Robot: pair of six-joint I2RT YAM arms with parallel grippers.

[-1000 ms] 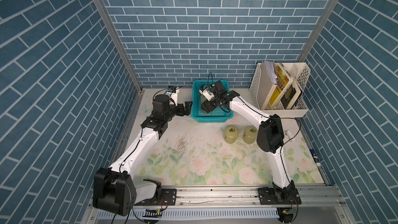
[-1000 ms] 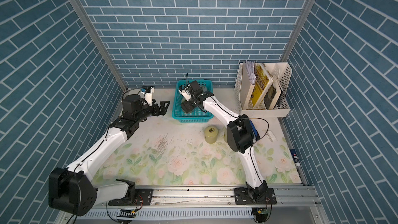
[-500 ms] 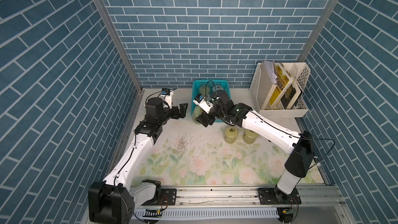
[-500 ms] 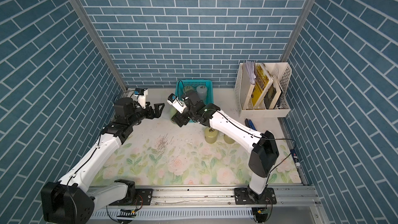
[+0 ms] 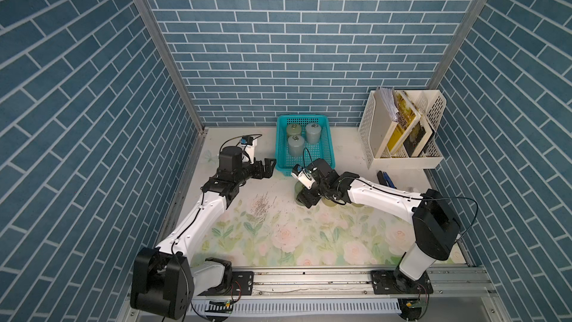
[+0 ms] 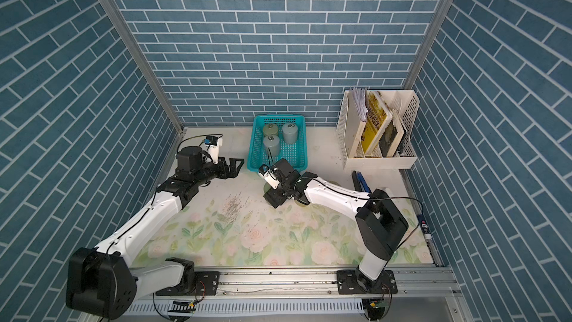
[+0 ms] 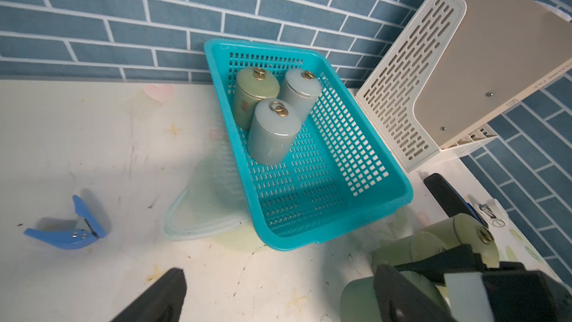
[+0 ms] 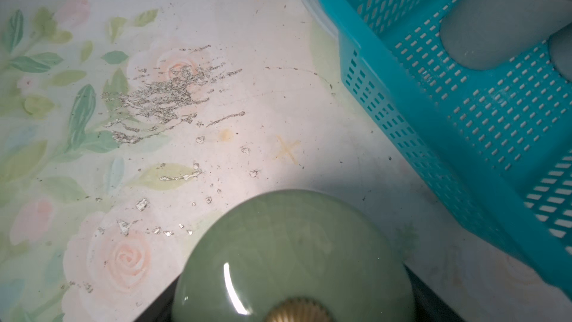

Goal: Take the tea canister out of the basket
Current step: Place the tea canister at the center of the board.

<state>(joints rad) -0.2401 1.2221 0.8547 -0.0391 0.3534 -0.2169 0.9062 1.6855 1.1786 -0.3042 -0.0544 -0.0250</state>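
Note:
The teal basket (image 5: 280, 150) (image 7: 399, 181) stands at the back wall with three tea canisters upright in it, one green (image 7: 252, 91) and two grey (image 7: 274, 131). Another green tea canister (image 8: 294, 252) (image 7: 359, 298) is outside the basket, low over the floral mat just in front of it. My right gripper (image 5: 305, 195) (image 8: 294, 305) is shut on it, with a dark finger at each side of the lid. My left gripper (image 5: 269, 167) (image 7: 278, 302) stands open and holds nothing, left of the basket's near corner.
Two more green canisters (image 7: 411, 249) (image 7: 473, 236) stand on the mat behind my right gripper. A white file rack (image 5: 371, 131) with books is at the back right, with a dark stapler-like tool (image 5: 385, 178) before it. A blue hole punch (image 7: 68, 227) lies left. A clear lid (image 7: 198, 212) sits by the basket.
My right gripper has come up out of the basket with the green canister, moved forward and come down over the mat. The left arm has barely moved.

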